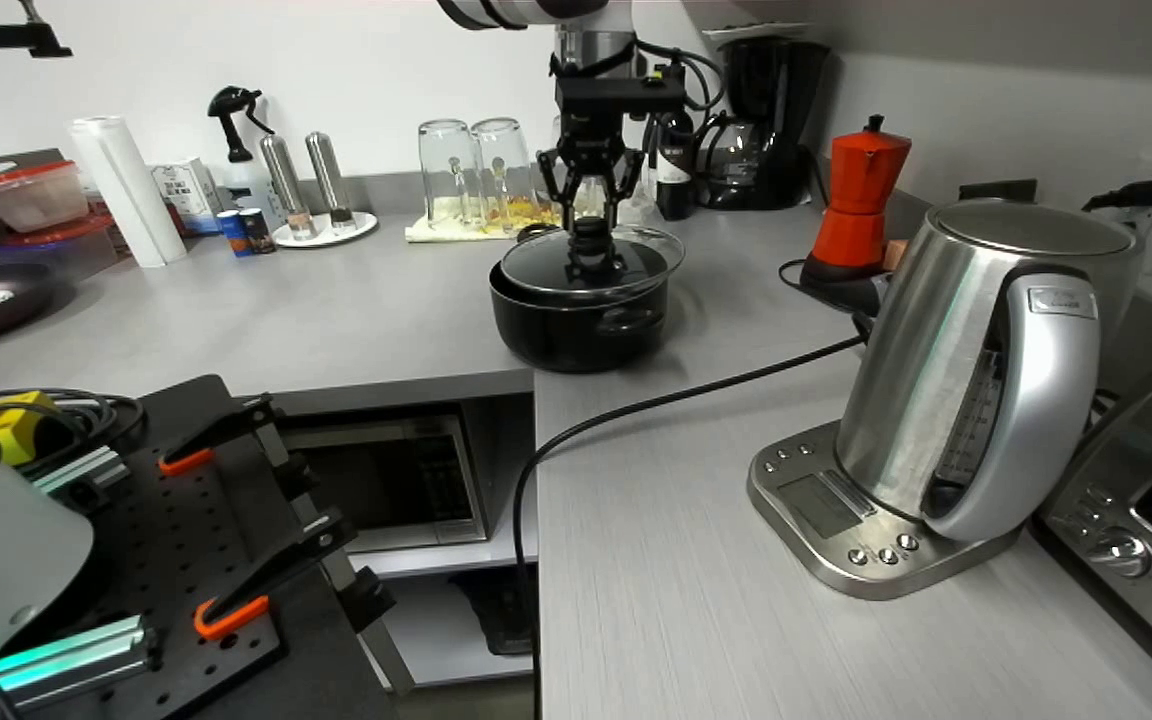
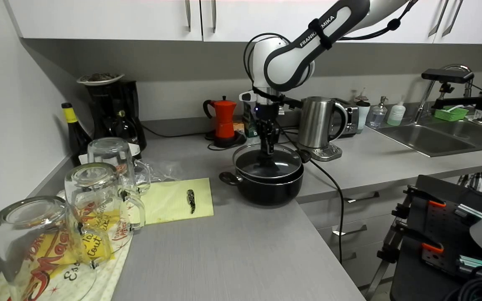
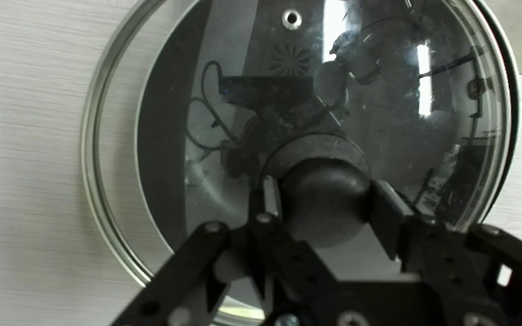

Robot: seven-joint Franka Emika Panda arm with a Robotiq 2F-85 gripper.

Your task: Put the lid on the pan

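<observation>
While fingers hold lid | pan on grey countertop | white cupboards

I am seeing a steel kettle sitting on its base on the tabletop, a red moka pot standing near it, and upturned glass mugs resting on a patterned cloth.

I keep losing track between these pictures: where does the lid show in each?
In an exterior view: lid just above the middle.
In an exterior view: lid just right of the middle.
Wrist view: lid large across the middle, cut off at the top.
Shared landmark: the pan, beneath the lid.
</observation>
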